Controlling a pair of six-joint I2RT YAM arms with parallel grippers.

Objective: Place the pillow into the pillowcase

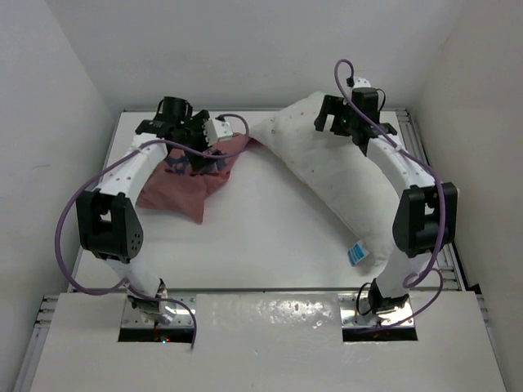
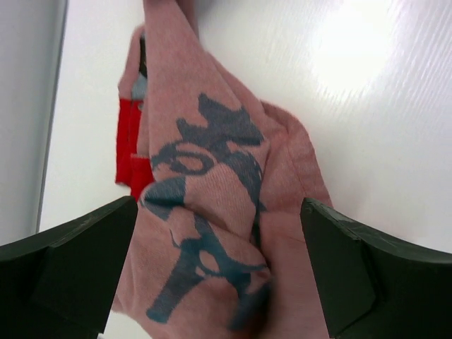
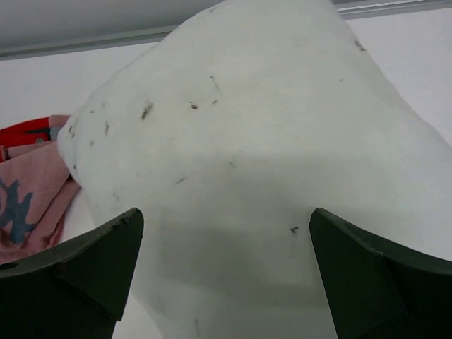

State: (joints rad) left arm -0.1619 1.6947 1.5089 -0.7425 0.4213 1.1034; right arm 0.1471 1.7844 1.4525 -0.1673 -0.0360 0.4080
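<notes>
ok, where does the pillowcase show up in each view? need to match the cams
Top external: pillowcase crumpled at the left of the table, dull pink side up.
Left wrist: pillowcase fills the centre, between the fingers.
Right wrist: pillowcase only a sliver at the left edge, beside the pillow.
Shared landmark: its dark blue print.

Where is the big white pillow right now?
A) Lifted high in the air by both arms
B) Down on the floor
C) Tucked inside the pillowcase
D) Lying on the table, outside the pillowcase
D: the whole white pillow lies uncovered on the table, and the pink pillowcase sits crumpled off to its left with nothing white inside it.
</notes>
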